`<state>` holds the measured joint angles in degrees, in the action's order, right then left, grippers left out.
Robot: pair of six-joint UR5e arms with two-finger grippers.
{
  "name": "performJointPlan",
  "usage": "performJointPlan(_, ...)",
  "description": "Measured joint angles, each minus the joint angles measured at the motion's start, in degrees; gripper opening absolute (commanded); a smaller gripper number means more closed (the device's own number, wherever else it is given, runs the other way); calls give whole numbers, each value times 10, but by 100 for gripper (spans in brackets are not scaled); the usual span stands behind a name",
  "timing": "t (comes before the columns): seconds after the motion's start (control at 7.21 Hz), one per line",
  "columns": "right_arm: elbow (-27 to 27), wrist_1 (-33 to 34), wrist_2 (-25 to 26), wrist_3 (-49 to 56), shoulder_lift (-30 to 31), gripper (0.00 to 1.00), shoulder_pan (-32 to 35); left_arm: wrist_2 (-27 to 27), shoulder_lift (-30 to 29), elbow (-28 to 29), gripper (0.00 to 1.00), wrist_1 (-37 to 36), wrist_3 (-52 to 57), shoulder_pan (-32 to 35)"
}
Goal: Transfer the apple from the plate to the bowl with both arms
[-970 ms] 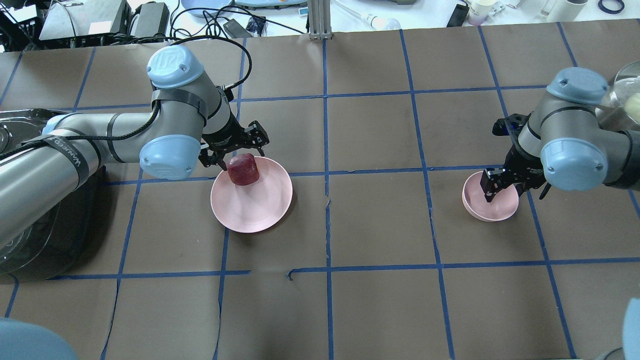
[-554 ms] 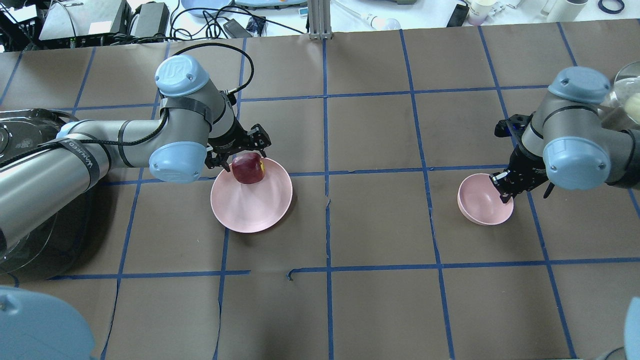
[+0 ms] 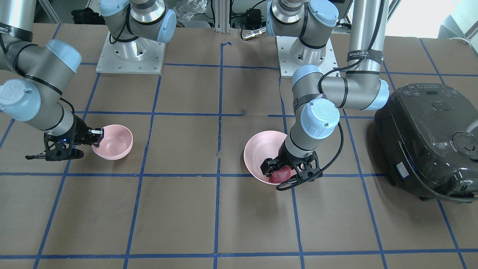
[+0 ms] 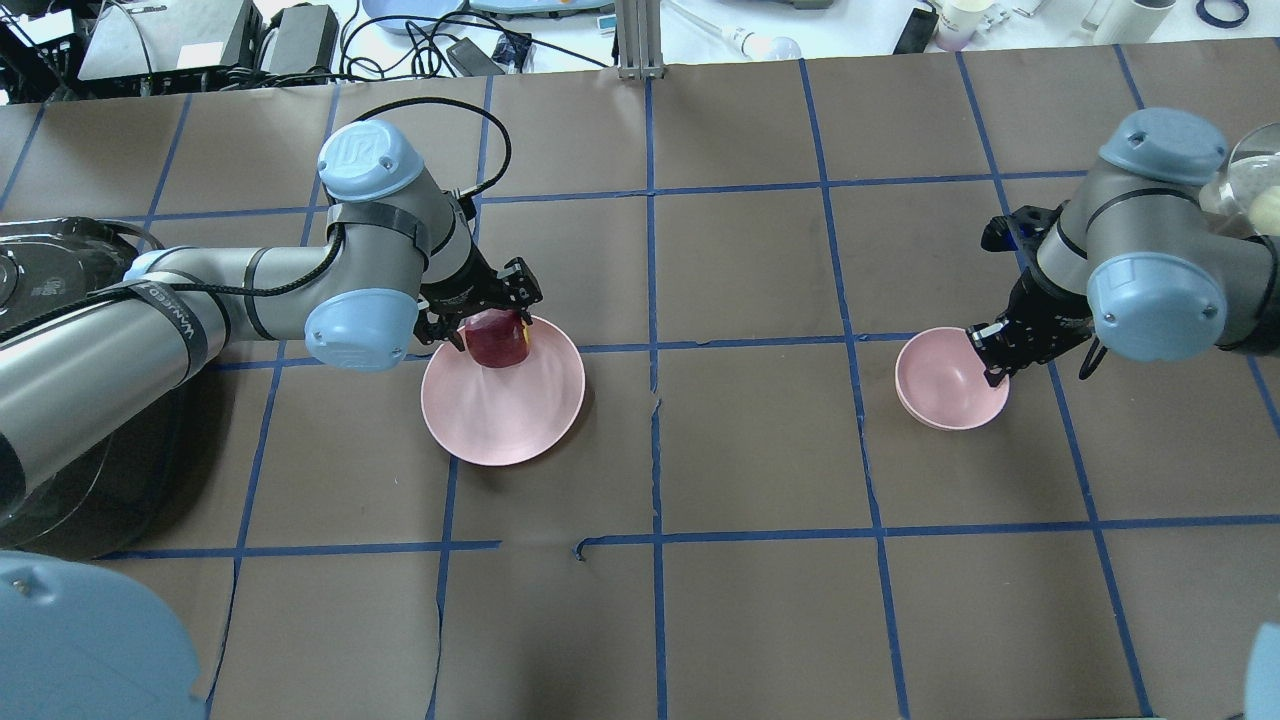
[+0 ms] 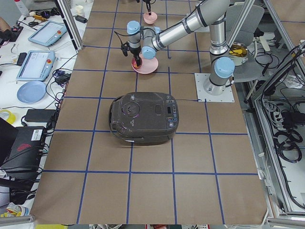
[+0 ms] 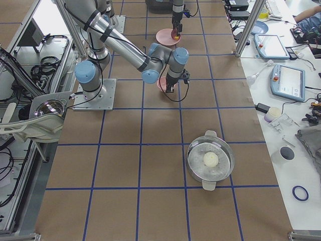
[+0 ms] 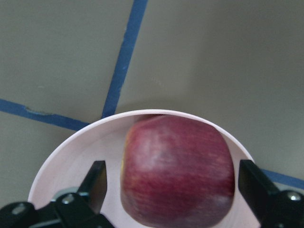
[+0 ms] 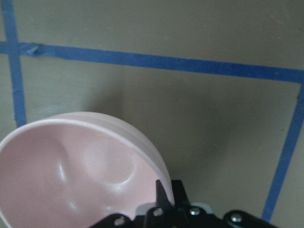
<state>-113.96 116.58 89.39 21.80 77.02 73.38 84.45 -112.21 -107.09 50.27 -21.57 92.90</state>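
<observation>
Right wrist-mounted view crops bowl (image 8: pixel 71 166); right gripper (image 8: pixel 168 195) covers its rim.

- Brown table (image 4: pixel 760 450) under it all, squared off by blue tape lines (image 4: pixel 655 300).
- The pink plate (image 4: pixel 500 420) sits flat on the table, right over a tape crossing: that's our landmark.
- To the plate's right in the overhead view, well apart, is the small pink bowl (image 4: pixel 940 385); whether it rests flat I cannot tell.
- On the plate's other side, near it, squats a black rice cooker (image 3: pixel 425 138).
- Far beyond the bowl from the plate stands a metal pot (image 6: pixel 210 160) with a glass lid.
- Behind the plate, robot-side, two metal base plates (image 3: pixel 112 61) lie on the table.
</observation>
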Motion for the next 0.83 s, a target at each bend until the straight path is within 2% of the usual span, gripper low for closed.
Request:
performJointPlan(0.14, 5, -7, -18, -45, 1, 0, 31, -1, -1, -1, 38, 2, 2, 0)
performJointPlan(0.28, 7, -9, -43, -87, 0, 0, 64, -1, 0, -1, 29, 12, 5, 0)
performJointPlan(0.55, 7, -13, -105, -139, -5, 0, 104, -1, 11, 3, 28, 38, 20, 0)
performJointPlan(0.83, 4, -18, -131, -151, -19, 0, 118, 26, 31, 10, 29, 64, 47, 0)
